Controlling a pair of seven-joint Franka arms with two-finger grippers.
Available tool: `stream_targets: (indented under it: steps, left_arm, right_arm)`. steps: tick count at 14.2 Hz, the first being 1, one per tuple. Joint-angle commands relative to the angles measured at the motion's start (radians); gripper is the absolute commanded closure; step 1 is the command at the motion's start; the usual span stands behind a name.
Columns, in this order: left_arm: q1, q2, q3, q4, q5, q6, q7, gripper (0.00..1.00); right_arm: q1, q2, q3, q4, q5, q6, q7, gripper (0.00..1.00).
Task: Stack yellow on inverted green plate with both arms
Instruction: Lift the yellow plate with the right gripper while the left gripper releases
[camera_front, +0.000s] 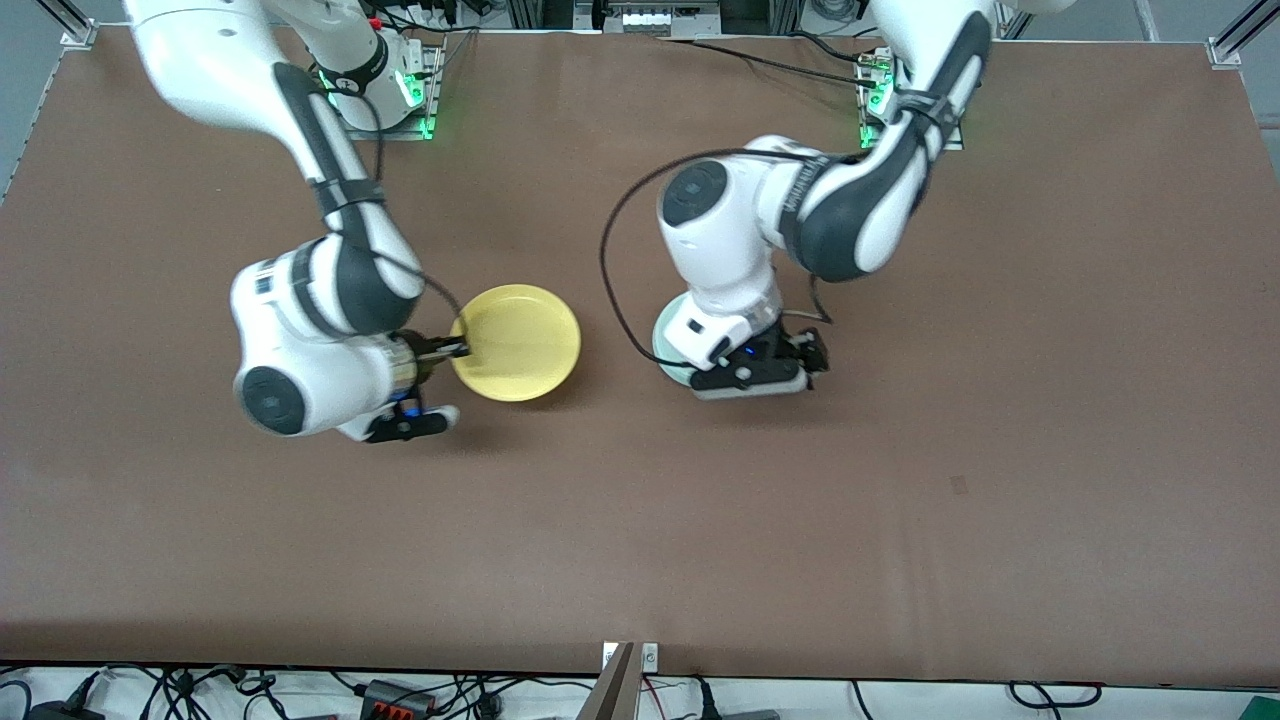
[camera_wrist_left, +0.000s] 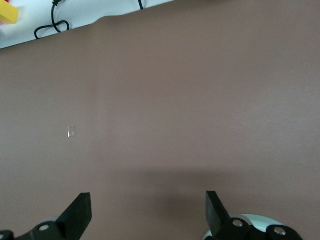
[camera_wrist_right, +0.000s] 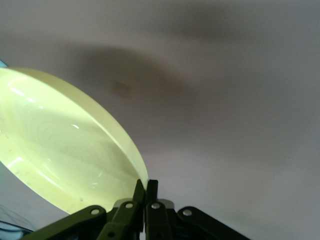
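Observation:
The yellow plate (camera_front: 515, 343) is upright near the table's middle, toward the right arm's end. My right gripper (camera_front: 455, 348) is shut on its rim at the side nearest that arm. In the right wrist view the plate (camera_wrist_right: 65, 150) is tilted with a shadow under it, and my fingertips (camera_wrist_right: 145, 186) pinch its edge. The pale green plate (camera_front: 664, 350) lies under my left arm's hand, with only a crescent showing. My left gripper (camera_front: 760, 365) hangs well above it, open and empty (camera_wrist_left: 147, 197). A sliver of the green plate (camera_wrist_left: 257, 222) shows by one finger.
The brown table (camera_front: 900, 500) stretches wide toward the front camera. A black cable (camera_wrist_left: 50, 27) and a yellow item (camera_wrist_left: 7, 12) lie past the table's edge in the left wrist view. A small clear fleck (camera_wrist_left: 71, 131) sits on the table.

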Motion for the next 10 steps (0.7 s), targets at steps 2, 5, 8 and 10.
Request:
stream_targets:
  steps: [2, 5, 8, 10]
  left_arm:
    - [0.143, -0.084, -0.017, -0.034, -0.17, -0.055, 0.273, 0.0]
    - [0.252, -0.118, -0.017, -0.034, -0.312, -0.124, 0.404, 0.0]
    - [0.305, -0.188, -0.017, -0.087, -0.375, -0.212, 0.426, 0.0]
    - [0.308, -0.289, -0.017, -0.203, -0.378, -0.207, 0.444, 0.0]
  right_arm:
    - [0.107, 0.064, -0.009, 0.044, 0.147, 0.119, 0.136, 1.0]
    - [0.208, 0.096, -0.009, 0.038, 0.155, 0.206, 0.247, 1.0]
    - [0.278, 0.145, -0.009, 0.036, 0.176, 0.263, 0.323, 1.0]
    - [0.304, 0.17, -0.009, 0.036, 0.235, 0.3, 0.334, 1.0]
